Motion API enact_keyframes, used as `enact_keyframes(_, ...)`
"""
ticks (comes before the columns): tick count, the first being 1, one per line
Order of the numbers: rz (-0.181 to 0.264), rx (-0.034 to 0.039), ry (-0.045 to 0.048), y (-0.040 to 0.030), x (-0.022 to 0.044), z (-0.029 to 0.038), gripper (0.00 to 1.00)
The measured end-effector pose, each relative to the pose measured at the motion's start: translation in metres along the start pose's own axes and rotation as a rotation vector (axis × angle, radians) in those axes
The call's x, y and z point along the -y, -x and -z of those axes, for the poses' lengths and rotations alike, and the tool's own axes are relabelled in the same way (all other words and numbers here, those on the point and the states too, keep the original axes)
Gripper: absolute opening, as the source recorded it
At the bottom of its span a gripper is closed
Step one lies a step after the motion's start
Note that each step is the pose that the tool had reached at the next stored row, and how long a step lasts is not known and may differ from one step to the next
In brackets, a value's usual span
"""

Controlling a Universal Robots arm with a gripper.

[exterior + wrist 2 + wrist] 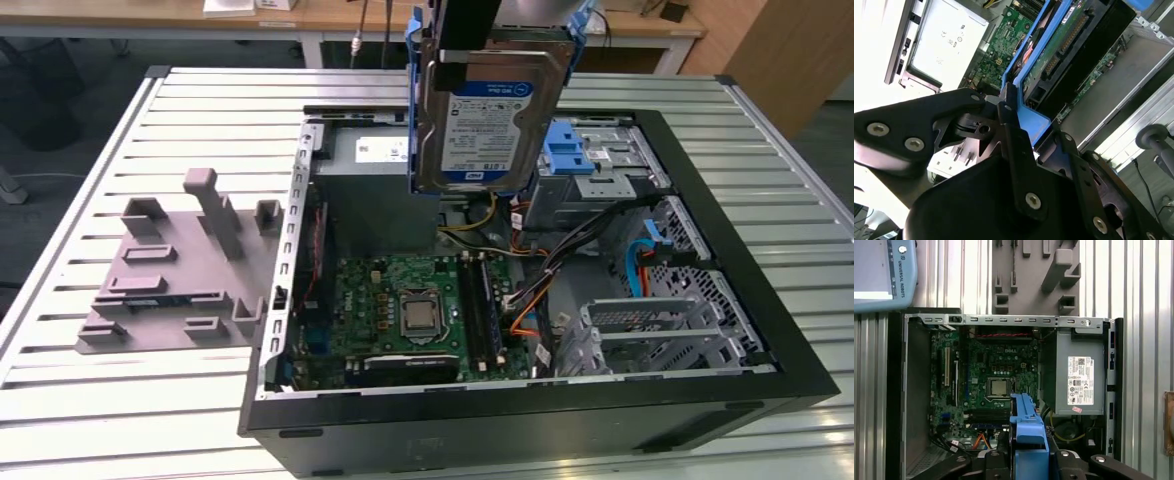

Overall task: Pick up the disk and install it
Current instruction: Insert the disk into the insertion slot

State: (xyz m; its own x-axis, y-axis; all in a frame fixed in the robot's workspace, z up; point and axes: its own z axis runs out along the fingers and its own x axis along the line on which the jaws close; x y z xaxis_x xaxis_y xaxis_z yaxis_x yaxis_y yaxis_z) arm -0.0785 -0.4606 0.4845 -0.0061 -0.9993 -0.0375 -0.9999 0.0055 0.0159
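The disk, a silver hard drive with a blue-and-white label and blue side rails, hangs upright in the air above the back of the open computer case. My gripper is shut on its upper end. In the second wrist view the black fingers clamp the blue rail of the disk. The first wrist view looks down past the gripper and the blue end of the disk into the case. The metal drive cage with a blue latch sits just to the exterior view's right of the disk.
Inside the case lie the green motherboard, the grey power supply, cables and another metal cage. A grey plastic fixture rests on the slatted table at the exterior view's left. A teach pendant lies beyond the case.
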Motion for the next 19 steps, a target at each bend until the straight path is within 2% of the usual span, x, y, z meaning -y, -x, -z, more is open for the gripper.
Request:
enact_keyframes(10, 0.0, 0.0, 0.0001, -0.001, 0.0, 0.0001, 0.36)
enact_keyframes(16, 0.0, 0.0002, 0.0, -0.0106, 0.0001, 0.0003, 0.36)
enact_keyframes(19, 0.0, 0.0001, 0.0, -0.0127, 0.0012, 0.0004, 0.36)
